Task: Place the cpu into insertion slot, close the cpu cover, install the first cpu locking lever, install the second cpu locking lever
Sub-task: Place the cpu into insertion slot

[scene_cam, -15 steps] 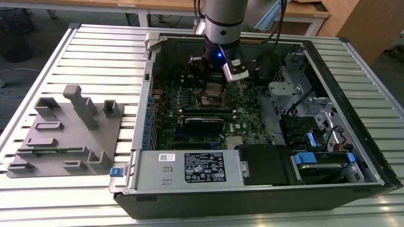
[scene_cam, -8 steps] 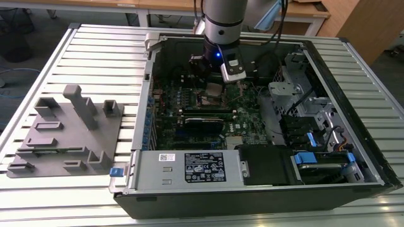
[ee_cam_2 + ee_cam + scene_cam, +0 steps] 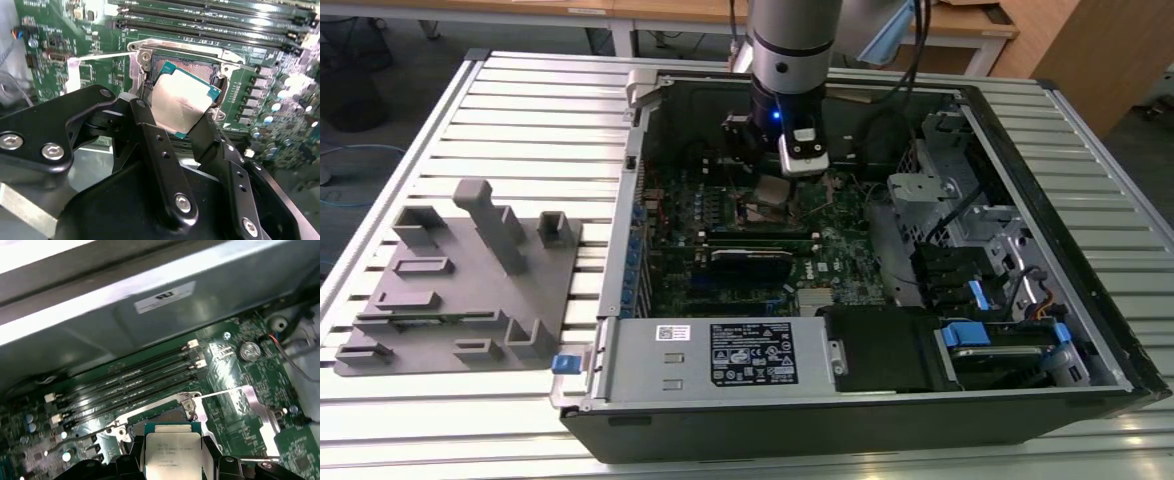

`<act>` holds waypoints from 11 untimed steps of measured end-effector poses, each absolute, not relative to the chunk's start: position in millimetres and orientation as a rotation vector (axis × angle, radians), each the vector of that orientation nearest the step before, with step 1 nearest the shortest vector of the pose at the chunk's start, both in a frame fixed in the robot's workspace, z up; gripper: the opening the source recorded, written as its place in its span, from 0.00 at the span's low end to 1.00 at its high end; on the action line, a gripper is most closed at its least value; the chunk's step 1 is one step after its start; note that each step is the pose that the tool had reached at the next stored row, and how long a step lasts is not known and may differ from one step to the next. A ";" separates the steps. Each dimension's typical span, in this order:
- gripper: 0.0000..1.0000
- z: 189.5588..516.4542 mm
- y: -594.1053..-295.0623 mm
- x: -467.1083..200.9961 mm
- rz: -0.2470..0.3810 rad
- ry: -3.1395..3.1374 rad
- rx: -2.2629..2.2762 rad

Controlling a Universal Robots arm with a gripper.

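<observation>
1. Exterior view: my arm reaches down into the open computer case (image 3: 1067, 250), which lies on the slatted desk (image 3: 520, 100). The pincer (image 3: 774, 180) is about half open, gripping the cpu (image 3: 770, 193), and holds it just above the motherboard (image 3: 847, 255), near the board's middle. A grey fixture tray (image 3: 467, 270) sits on the desk at the exterior view's left, well apart from the work.

2. Second wrist view: two black fingers (image 3: 150, 135) clamp the cpu by opposite edges, with its dull metal top facing the camera. It hangs over the insertion slot (image 3: 195, 66) and sits skewed against the slot's silver rim. I judge it is not yet seated.

3. First wrist view: the cpu sits between the fingers, close over the slot. The long memory slots (image 3: 125, 382) run just beyond it. The cpu cover (image 3: 257, 412) looks swung open to one side, so the slot is uncovered.

4. Handling, as I judge it:
   - The chip is light, thin and stiff, so it needs little squeeze.
   - Its smooth top would give poor purchase, so the bare edges are the place to hold it, as now.
   - The underside contacts and the slot's pins are the fragile parts.
   - It should go down flat and square, dropped rather than pressed.
</observation>
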State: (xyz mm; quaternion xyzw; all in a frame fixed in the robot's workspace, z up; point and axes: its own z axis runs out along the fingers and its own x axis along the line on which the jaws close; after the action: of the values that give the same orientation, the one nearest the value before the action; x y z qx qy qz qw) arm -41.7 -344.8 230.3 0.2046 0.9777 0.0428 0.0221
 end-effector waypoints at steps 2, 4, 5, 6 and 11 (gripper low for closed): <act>0.54 230.1 -344.8 -41.7 0.131 3.016 0.688; 0.54 230.0 -344.8 -41.7 0.130 3.002 0.739; 0.54 230.0 -344.8 -41.7 0.129 3.001 0.744; 0.54 230.0 -344.8 -41.7 0.129 3.001 0.744; 0.54 230.0 -344.8 -41.7 0.129 3.001 0.745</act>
State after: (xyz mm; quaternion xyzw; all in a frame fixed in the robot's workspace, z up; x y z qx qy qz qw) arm -41.7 -344.8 230.0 0.2406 0.9694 0.0418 0.0236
